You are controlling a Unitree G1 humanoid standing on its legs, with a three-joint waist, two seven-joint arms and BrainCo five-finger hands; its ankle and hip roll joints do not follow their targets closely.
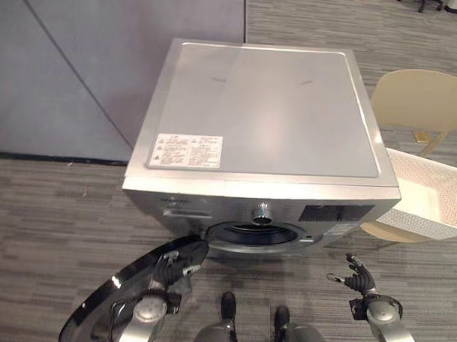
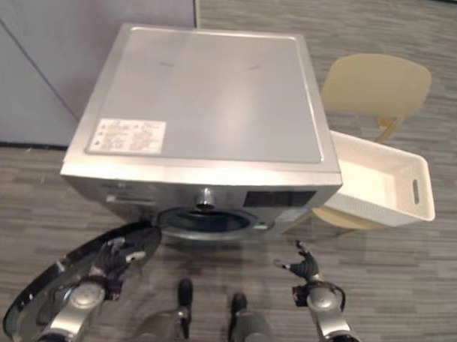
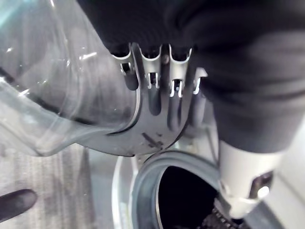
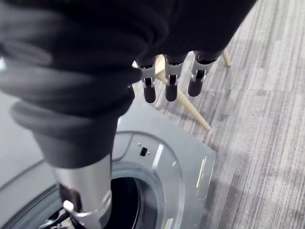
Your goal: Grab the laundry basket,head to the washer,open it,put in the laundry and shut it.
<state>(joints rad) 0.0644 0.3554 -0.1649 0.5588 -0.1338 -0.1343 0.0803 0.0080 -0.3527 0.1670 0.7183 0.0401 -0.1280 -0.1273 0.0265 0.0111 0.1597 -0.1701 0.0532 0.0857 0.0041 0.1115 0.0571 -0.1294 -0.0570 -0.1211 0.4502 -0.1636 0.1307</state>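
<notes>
The silver washer point(image 1: 260, 112) stands in front of me with its round door point(image 1: 104, 302) swung open to the left. Its drum opening point(image 1: 252, 236) is dark, and I cannot tell what lies inside. My left hand point(image 1: 171, 270) hovers in front of the open door near the hinge side, with its fingers point(image 3: 152, 90) spread in the air. My right hand point(image 1: 358, 280) hangs open in front of the washer's right side, holding nothing. The white laundry basket point(image 1: 426, 197) sits on a beige chair point(image 1: 419, 95) to the right of the washer and looks empty.
A grey-blue partition wall point(image 1: 105, 62) runs behind and to the left of the washer. The chair with the basket stands close against the washer's right side. Striped grey carpet point(image 1: 54, 217) covers the floor around it.
</notes>
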